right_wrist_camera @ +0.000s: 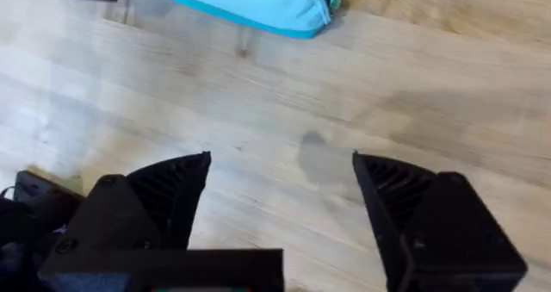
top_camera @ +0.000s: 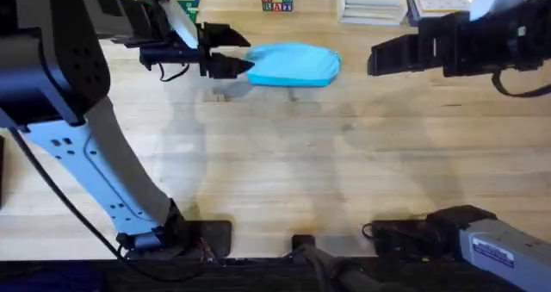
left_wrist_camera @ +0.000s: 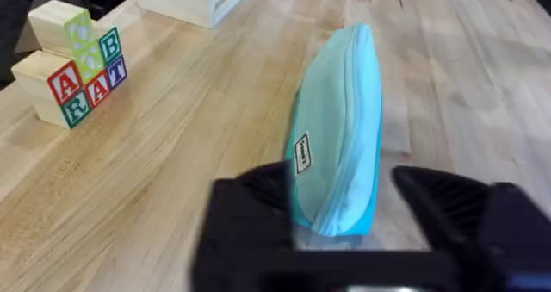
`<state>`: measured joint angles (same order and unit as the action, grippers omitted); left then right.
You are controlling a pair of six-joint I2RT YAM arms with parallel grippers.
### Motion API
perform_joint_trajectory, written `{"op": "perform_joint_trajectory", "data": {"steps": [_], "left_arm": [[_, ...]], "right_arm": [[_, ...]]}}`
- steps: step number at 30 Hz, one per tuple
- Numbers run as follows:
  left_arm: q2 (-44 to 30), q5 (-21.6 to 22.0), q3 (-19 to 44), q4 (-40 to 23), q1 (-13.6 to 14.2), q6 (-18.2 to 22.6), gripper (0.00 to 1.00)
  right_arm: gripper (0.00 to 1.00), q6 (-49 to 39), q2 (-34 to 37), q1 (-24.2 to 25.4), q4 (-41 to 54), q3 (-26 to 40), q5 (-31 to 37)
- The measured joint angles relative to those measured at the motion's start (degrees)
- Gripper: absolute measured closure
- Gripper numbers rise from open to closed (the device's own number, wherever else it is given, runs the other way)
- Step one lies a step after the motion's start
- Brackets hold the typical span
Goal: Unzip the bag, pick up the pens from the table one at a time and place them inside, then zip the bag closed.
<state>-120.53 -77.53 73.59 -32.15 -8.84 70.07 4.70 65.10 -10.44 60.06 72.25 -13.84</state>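
The pale wood surface point(top_camera: 284, 171) carries no pens that I can find, and the light blue pouch point(top_camera: 293, 65) lies at its far middle with the zipper apparently drawn shut along its length. My reading is that the task is at or near its end, with the pens presumably inside, though the fabric hides that.

The left end effector point(top_camera: 244, 54) sits at the pouch's left end with its fingers spread; in the left wrist view the pouch's near end point(left_wrist_camera: 340, 154) lies between the two black fingers point(left_wrist_camera: 250, 214) without being pinched. Whether one finger touches the fabric I cannot tell. The right end effector point(top_camera: 379, 58) hovers well apart to the pouch's right, its jaws wide with nothing between them, as the right wrist view point(right_wrist_camera: 280, 197) shows over bare wood.

The left wrist view alone gives the zipper seam and a small label point(left_wrist_camera: 302, 153) on the pouch's side, plus lettered blocks point(left_wrist_camera: 76, 64) close up. The right wrist view shows the pouch's other end point(right_wrist_camera: 258, 3), where the zipper pull appears to rest. The overhead view adds boxes point(top_camera: 372, 3) at the far edge.
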Motion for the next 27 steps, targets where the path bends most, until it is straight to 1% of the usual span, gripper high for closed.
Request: {"op": "perform_joint_trajectory", "data": {"steps": [1, 3, 19, 20, 21, 27], "left_arm": [[0.0, -0.3, 0.0, 0.0, 0.0, -0.1, 0.022], [0.0, -0.3, 0.0, 0.0, 0.0, -0.1, 0.009], [0.1, -0.7, 0.0, 0.6, -0.2, -0.1, 0.004], [1.5, -0.4, 0.0, 0.2, -0.5, -0.1, 0.004], [5.4, 1.1, -0.1, -1.2, -0.8, 0.0, 0.004], [15.2, 6.0, -0.1, -6.2, -0.8, 0.0, 0.004]], "right_arm": [[0.004, 0.0, 0.0, 0.0, 0.0, 0.0, 0.0], [0.004, 0.0, 0.0, 0.0, 0.0, 0.0, 0.0], [0.004, 0.0, 0.0, 0.0, 0.1, 0.0, 0.0], [0.004, 0.0, 0.0, 0.0, 0.2, 0.0, 0.0], [0.004, 0.0, 0.0, 0.0, 0.2, 0.0, 0.0], [0.004, 0.0, 0.0, 0.0, 0.2, 0.0, 0.0]]}}
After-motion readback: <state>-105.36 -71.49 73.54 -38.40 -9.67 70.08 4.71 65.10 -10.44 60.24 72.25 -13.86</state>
